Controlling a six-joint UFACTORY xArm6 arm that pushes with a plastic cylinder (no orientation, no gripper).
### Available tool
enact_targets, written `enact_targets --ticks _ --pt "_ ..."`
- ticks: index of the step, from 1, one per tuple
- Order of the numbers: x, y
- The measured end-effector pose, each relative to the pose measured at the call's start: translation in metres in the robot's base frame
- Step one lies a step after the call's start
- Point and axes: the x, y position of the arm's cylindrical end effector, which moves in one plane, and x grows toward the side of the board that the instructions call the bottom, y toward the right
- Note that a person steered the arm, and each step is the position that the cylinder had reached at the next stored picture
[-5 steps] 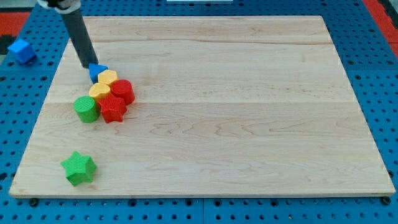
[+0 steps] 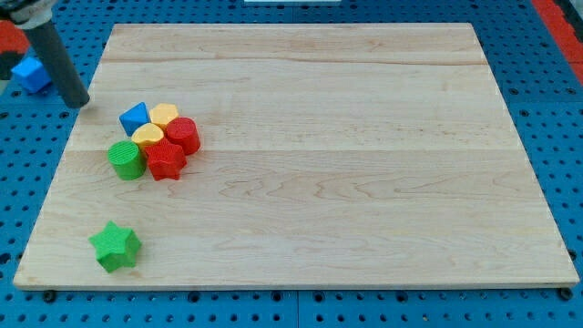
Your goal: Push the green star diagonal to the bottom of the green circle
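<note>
My tip point(image 2: 78, 102) sits off the pale wooden desk point(image 2: 364, 137), just past its left edge near the view's top-left, over the blue pegboard point(image 2: 565, 137). It touches no block; there is no gripper on this rod, so nothing is clenched or released.

The green star-shaped block point(image 2: 115, 246) lies alone near the desk's bottom-left corner, well apart from the tip and from the cluster above it. The green round block point(image 2: 127, 159) forms the cluster's lower-left member, touching a red star-like block point(image 2: 165, 160) and a yellow block point(image 2: 147, 137). Packed with them are a second yellow block point(image 2: 165, 114), a red round block point(image 2: 182, 135) and a small blue block point(image 2: 135, 117). Another blue block point(image 2: 30, 73) rests off the desk beside the rod.

The star already sits below the circle and slightly left, so I judge only a short push up the view is needed, starting from the star's lower side.
</note>
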Motion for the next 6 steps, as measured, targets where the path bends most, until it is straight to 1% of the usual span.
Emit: enact_targets --ticks 1,2,4,5,6 --pt "0.092 0.000" --pt "0.134 0.036" --pt "0.137 0.145" --pt "0.178 0.165" --pt "0.234 0.152"
